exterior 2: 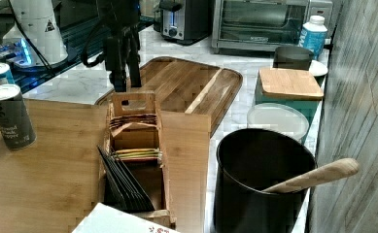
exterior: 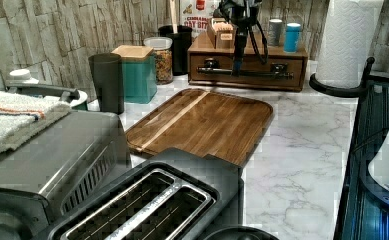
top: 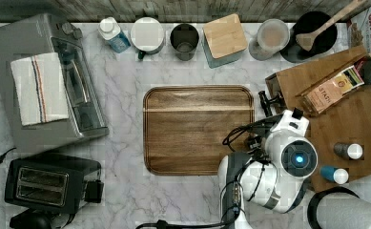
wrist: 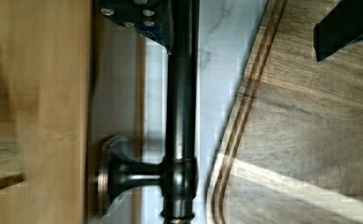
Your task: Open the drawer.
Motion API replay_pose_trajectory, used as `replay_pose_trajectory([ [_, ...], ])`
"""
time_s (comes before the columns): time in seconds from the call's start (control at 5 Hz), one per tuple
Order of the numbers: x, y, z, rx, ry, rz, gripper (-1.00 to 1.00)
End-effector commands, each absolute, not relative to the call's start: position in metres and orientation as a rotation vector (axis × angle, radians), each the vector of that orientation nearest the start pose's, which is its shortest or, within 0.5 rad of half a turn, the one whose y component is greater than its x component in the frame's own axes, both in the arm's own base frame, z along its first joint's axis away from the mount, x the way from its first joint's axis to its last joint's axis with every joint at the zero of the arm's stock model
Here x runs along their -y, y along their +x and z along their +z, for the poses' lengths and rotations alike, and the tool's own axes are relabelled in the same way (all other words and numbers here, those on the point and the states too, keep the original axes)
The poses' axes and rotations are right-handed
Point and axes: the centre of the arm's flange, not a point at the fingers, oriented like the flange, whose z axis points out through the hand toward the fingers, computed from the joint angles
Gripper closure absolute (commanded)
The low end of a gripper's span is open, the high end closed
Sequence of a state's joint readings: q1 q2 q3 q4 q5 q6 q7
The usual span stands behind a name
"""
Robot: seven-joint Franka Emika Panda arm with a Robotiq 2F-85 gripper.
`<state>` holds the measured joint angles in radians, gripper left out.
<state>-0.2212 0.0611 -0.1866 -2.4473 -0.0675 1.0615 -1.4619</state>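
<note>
White marble counter point(top: 126, 143) (grey-veined) against a stone-look wall point(exterior: 47, 30).

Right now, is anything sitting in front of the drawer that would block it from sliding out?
Possibly. The wooden tray lies on the counter in front of the drawer, with a strip of bare marble between them. The gripper is at the black bar handle. The drawer should start sliding freely; pulled far, it may meet the tray's edge.
</note>
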Motion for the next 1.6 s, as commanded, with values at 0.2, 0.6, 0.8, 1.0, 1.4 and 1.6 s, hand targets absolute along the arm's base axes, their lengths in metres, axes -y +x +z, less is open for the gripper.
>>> replay_pose_trajectory([
  [0.2,0.238,0.463,0.300,0.751,-3.225,-0.375,-1.00],
  [0.6,0.229,0.462,0.275,0.598,-3.183,-0.265,-1.00],
  [0.8,0.231,0.461,0.263,0.607,-3.205,-0.236,-1.00],
  [1.0,0.234,0.461,0.259,0.604,-3.190,-0.237,-1.00],
  [1.4,0.221,0.459,0.266,0.611,-3.098,-0.135,-1.00],
  [1.6,0.206,0.455,0.258,0.745,-2.944,-0.095,-1.00],
])
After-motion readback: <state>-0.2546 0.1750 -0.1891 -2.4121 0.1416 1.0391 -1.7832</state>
